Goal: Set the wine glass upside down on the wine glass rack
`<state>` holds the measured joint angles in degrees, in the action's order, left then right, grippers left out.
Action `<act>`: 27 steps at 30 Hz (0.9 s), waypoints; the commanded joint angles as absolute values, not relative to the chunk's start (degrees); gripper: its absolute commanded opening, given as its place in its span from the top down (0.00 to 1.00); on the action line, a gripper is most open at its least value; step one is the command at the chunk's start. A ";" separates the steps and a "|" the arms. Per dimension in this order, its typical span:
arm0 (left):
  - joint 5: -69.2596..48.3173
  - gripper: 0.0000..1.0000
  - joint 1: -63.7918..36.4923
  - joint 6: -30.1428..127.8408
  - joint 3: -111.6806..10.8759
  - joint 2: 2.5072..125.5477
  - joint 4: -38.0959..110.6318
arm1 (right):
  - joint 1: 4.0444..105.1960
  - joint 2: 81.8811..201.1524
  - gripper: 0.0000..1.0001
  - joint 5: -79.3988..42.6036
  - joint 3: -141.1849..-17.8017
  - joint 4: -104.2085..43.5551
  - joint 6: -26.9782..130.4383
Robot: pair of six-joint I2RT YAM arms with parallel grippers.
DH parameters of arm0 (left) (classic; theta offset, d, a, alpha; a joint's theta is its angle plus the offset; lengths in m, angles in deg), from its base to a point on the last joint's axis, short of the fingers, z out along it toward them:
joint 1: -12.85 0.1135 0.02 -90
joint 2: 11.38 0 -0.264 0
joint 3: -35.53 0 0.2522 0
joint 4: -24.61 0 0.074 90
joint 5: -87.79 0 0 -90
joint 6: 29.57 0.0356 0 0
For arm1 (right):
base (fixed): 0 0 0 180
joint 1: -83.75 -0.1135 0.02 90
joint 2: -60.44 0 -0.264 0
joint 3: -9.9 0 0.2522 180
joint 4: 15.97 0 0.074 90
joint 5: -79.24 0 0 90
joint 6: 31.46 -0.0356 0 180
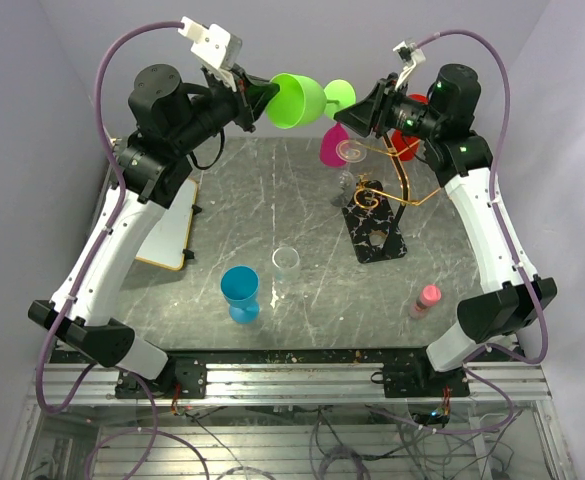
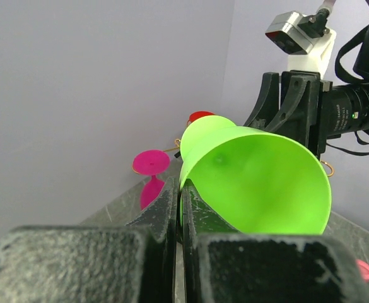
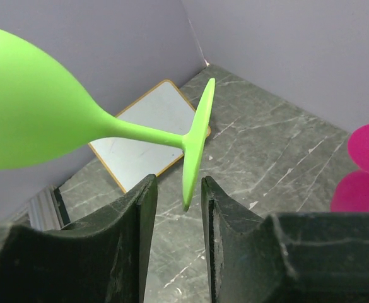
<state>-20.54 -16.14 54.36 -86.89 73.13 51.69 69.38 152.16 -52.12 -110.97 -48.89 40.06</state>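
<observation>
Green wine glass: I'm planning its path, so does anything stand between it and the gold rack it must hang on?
Yes. The magenta glass, already hung upside down on the wine glass rack, sits on the side facing the green wine glass. The right pincer, open around the foot, also lies that way.

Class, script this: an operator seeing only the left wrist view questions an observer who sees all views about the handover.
Operator: Has the right gripper clamped the foot?
Observer: No, open; the green wine glass has its foot between the fingers.
Operator: Where does the wine glass rack stand?
Observer: Right of the table's centre, on its black base.
Operator: Anything nearer the arms?
Observer: A blue cup stands left of a clear glass.
</observation>
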 commanded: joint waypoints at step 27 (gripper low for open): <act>-25.86 0.48 -16.42 57.74 -83.88 69.07 52.37 | 76.80 150.98 1.00 -54.12 -108.79 -43.53 35.37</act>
